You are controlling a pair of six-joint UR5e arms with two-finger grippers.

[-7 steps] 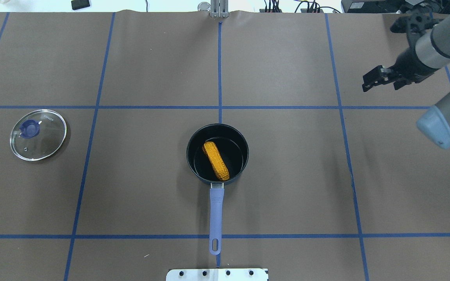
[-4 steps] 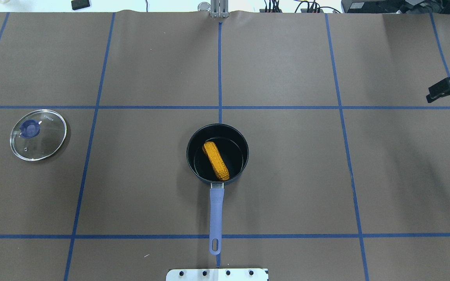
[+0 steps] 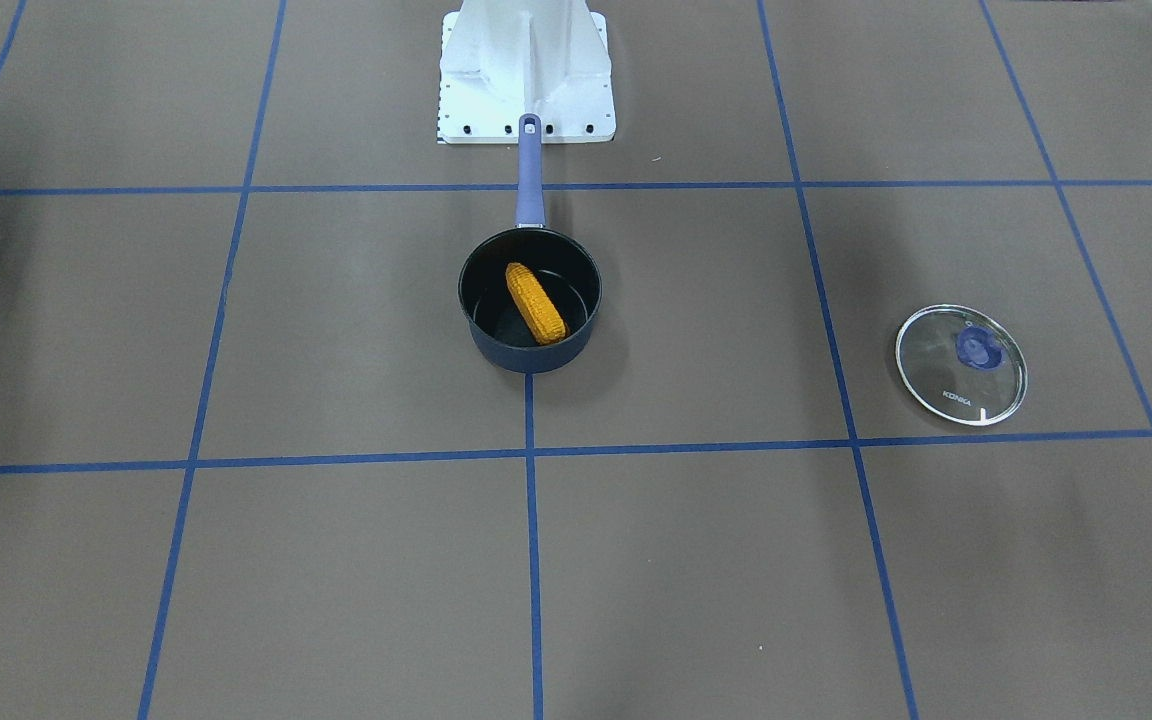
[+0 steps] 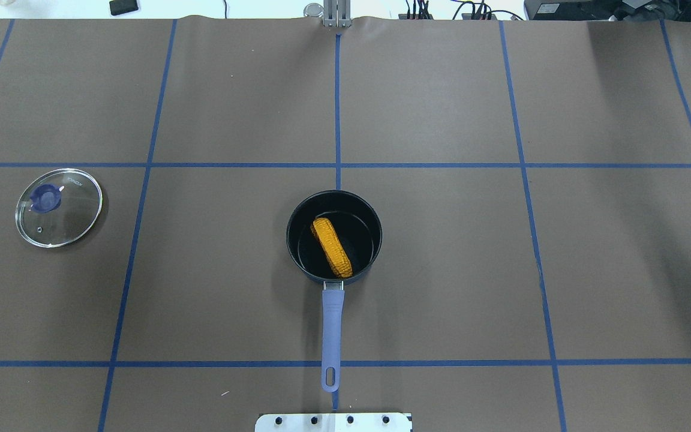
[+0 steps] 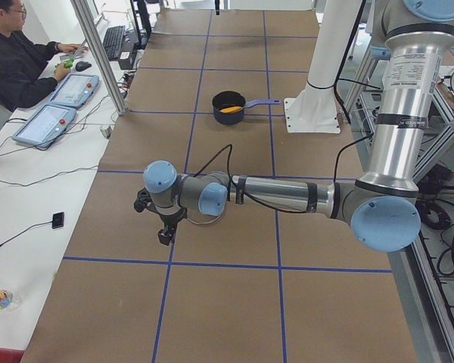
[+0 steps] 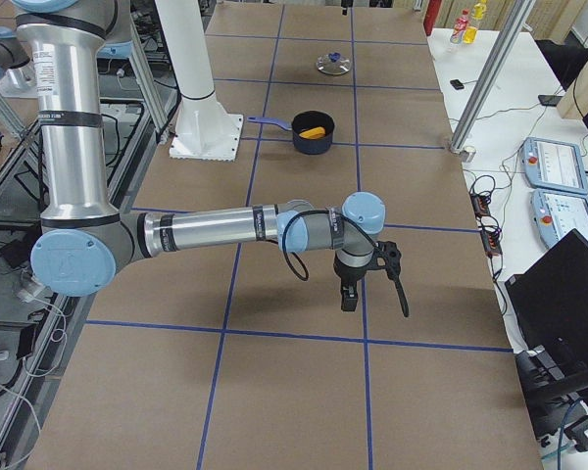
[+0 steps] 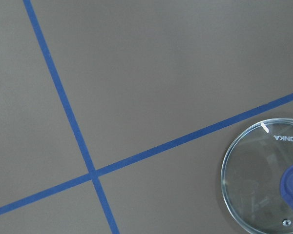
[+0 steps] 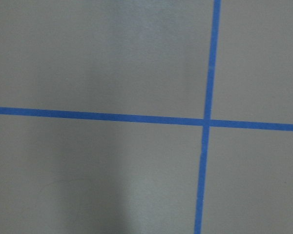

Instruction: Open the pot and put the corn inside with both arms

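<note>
At bench [image 4: 441,270] centre, the corn [image 4: 332,246] is lying slantwise inside the uncovered pot [image 4: 362,239], likely handling light, stiff and bumpy, best pinched across its middle, the glass lid [image 4: 68,211] sitting well apart; left pincer [image 5: 162,228] and right pincer [image 6: 374,297] are hanging outboard, fingers wide open.

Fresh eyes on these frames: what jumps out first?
A yellow-orange corn cob lies inside the open dark navy saucepan at the middle of the brown table. Its round glass lid lies flat on the table far to the robot's left. The grey left arm and grey right arm each stretch low toward a table end, away from the saucepan.
</note>
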